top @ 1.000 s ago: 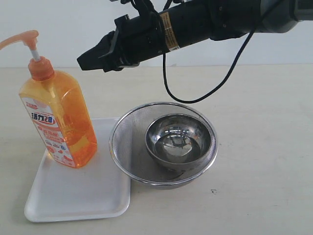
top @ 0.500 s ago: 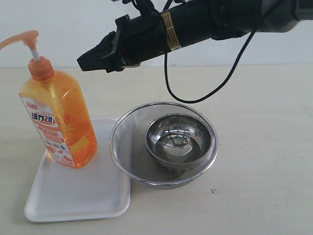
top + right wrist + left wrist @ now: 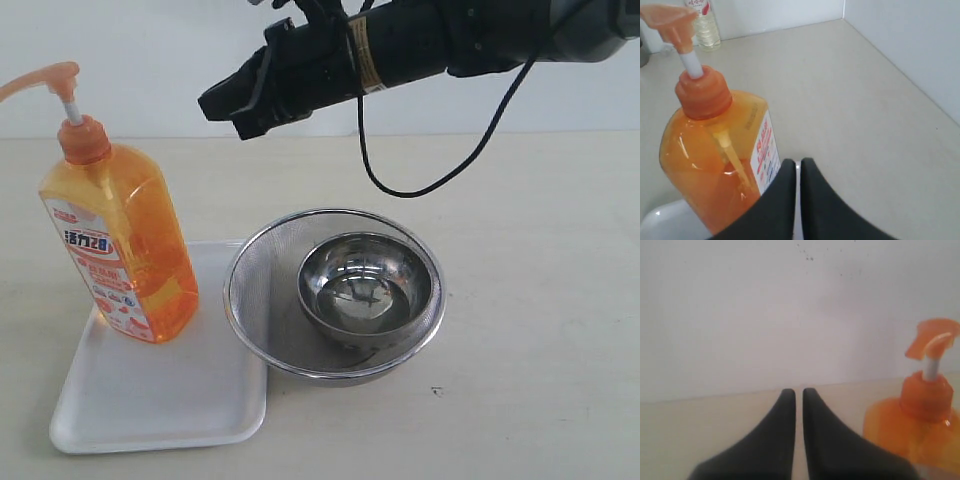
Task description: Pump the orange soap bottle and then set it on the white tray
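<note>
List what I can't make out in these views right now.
- Exterior view: orange soap bottle spout tip is cut off by the left edge.
- Right wrist view: right gripper and the frame edge hide the bottle's base; white tray mostly cropped.
- Left wrist view: bottle's lower half cropped.

Layout, reckoned from the strainer (image 3: 255,295), which rests on the surface (image 3: 540,320).
(a) A smaller bowl (image 3: 368,285) sits inside it, toward its right side.
(b) The tray (image 3: 150,405) lies flat on the surface to its left, the tray's right edge meeting the strainer's rim.
(c) The soap bottle (image 3: 120,240) stands upright on the tray's far end, just left of the strainer.
(d) My right claw (image 3: 212,104) hangs high above the strainer's far left, touching nothing.
</note>
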`<state>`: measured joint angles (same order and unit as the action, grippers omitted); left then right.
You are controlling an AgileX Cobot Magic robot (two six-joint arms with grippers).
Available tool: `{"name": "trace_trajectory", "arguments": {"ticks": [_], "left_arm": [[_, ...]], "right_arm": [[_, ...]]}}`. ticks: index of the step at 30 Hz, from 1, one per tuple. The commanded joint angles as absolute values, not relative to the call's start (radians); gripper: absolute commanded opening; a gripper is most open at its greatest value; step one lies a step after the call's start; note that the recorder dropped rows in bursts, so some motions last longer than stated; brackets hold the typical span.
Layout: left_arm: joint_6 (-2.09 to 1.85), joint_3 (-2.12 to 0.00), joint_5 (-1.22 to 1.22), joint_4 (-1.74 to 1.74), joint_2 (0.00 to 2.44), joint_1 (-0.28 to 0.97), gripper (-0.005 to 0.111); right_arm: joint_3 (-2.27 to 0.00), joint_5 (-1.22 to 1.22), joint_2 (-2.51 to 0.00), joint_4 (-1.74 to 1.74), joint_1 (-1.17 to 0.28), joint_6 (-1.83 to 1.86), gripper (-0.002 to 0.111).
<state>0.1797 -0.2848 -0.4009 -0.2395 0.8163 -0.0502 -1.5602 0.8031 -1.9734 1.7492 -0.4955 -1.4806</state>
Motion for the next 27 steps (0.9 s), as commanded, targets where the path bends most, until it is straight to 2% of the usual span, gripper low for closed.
{"name": "trace_trajectory", "arguments": {"ticks": [1, 6, 10, 16, 27], "left_arm": [[0.257, -0.223, -0.415, -0.3, 0.811, -0.053, 0.005], [0.362, -0.147, -0.42, -0.434, 0.813, -0.053, 0.005], [0.495, -0.144, -0.449, -0.591, 0.91, -0.053, 0.005], [0.405, -0.148, -0.577, -0.599, 1.082, -0.053, 0.005], [0.344, -0.259, -0.664, -0.625, 1.288, -0.053, 0.005]], "right_arm": [[-1.568, 0.794, -2.025, 1.744, -0.488, -1.448, 0.0], [-1.616, 0.835, -2.126, 1.744, -0.488, -1.448, 0.0], [-1.699, 0.882, -2.165, 1.744, -0.488, -1.452, 0.0], [-1.721, 0.91, -2.178, 1.744, -0.488, -1.461, 0.0], [-1.721, 1.004, -2.178, 1.744, -0.488, -1.495, 0.0]]}}
